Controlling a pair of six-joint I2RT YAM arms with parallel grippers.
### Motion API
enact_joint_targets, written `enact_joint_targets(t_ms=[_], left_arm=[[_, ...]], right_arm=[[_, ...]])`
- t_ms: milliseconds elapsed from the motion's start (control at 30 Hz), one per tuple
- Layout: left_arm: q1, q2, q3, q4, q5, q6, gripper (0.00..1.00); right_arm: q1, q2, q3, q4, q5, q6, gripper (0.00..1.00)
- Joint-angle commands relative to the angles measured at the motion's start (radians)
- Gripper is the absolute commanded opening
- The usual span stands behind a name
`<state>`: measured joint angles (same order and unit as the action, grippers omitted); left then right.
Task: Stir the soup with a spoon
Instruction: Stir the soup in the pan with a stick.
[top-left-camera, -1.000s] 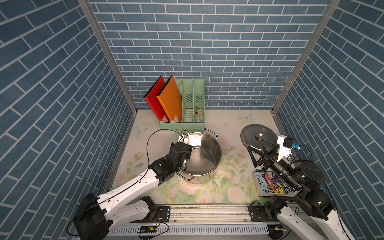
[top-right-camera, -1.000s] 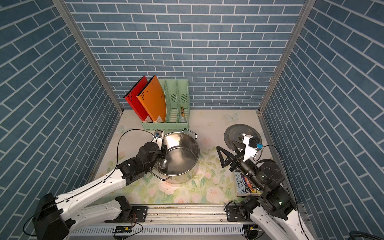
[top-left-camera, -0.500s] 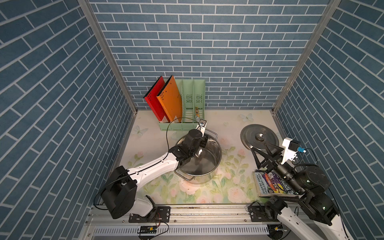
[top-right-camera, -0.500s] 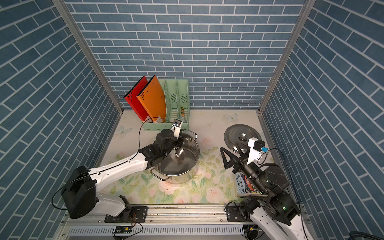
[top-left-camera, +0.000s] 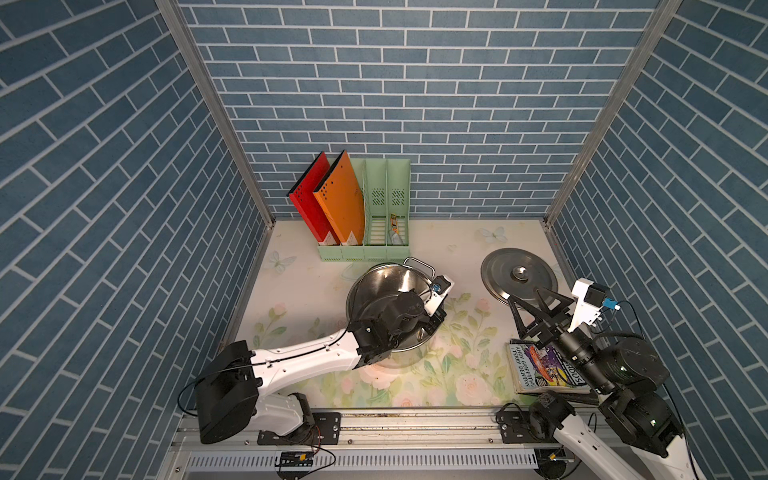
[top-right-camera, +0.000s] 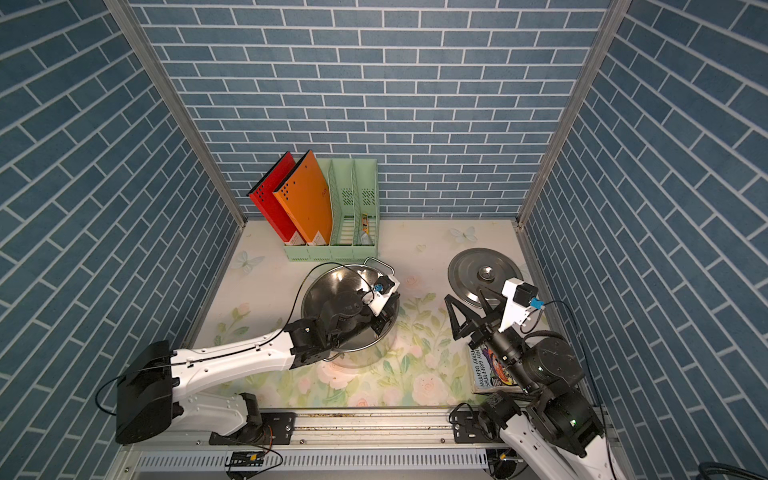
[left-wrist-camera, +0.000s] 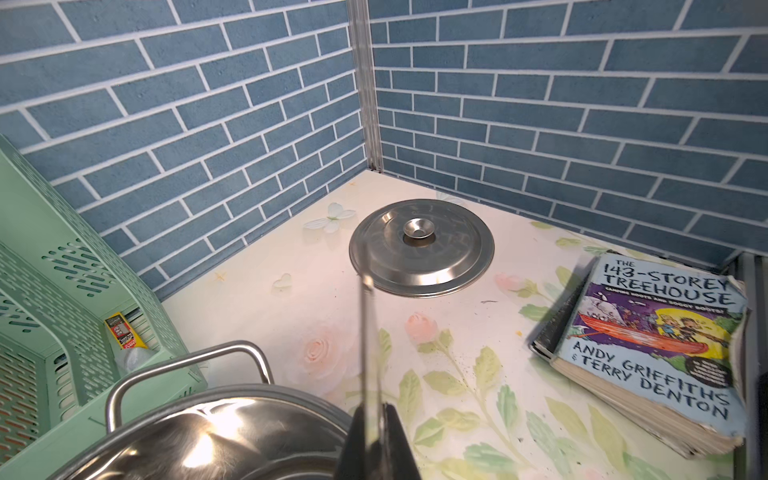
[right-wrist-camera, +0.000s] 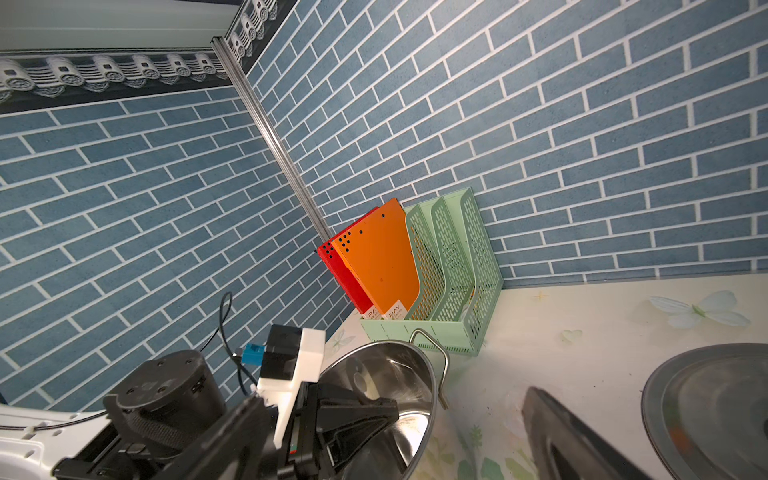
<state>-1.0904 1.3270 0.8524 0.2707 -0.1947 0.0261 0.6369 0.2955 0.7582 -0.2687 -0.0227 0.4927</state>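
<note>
Only the left wrist view shows the spoon (left-wrist-camera: 366, 332): a slim grey strip, blurred, clamped between the closed fingers of the left pincer (left-wrist-camera: 375, 417) and reaching from them towards the lid (left-wrist-camera: 422, 247). It is held above the right side of the pot (left-wrist-camera: 232, 390), at the rim. In both top views the wrist camera and arm cover that pincer (top-left-camera: 431, 325) and I cannot make out the spoon there. What they do show is the pot (top-left-camera: 386, 286) standing mid-desk (top-left-camera: 299, 291), with the left arm lying across its front rim. They also show the right pincer (top-left-camera: 524, 296) spread wide and holding nothing, hanging over the front edge of the lid (top-left-camera: 519, 274) near the back right corner. The right wrist view shows both of its dark fingers (right-wrist-camera: 573, 432), and looks across into the pot's (right-wrist-camera: 390, 365) shiny inside and onto the left arm's wrist. The book (top-left-camera: 540, 370) at the front right corner is half covered by the right arm from above. In the left wrist view its (left-wrist-camera: 665, 332) cover reads "The 143-Storey Treehouse". A green rack (top-left-camera: 365, 249) holding red (top-left-camera: 307, 203) and orange (top-left-camera: 340, 199) folders stands at the back edge.
</note>
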Motion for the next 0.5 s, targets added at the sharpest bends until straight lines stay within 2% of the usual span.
enact_joint_targets(t_ms=[0, 300, 400, 467], left_arm=[[-0.034, -0.097, -0.048, -0.050, -0.036, -0.029, 0.00], [-0.068, -0.386, -0.198, -0.282, -0.178, -0.151, 0.00], [-0.062, -0.432, -0.210, -0.366, -0.265, -0.184, 0.00], [-0.022, -0.434, -0.210, -0.409, -0.299, -0.206, 0.00]], right_arm=[[0.004, 0.010, -0.017, 0.036, -0.007, 0.012, 1.00], [0.003, 0.057, -0.062, 0.118, -0.038, 0.011, 1.00], [0.004, 0.078, -0.068, 0.143, -0.046, 0.012, 1.00], [0.004, 0.091, -0.072, 0.157, -0.048, 0.012, 1.00]])
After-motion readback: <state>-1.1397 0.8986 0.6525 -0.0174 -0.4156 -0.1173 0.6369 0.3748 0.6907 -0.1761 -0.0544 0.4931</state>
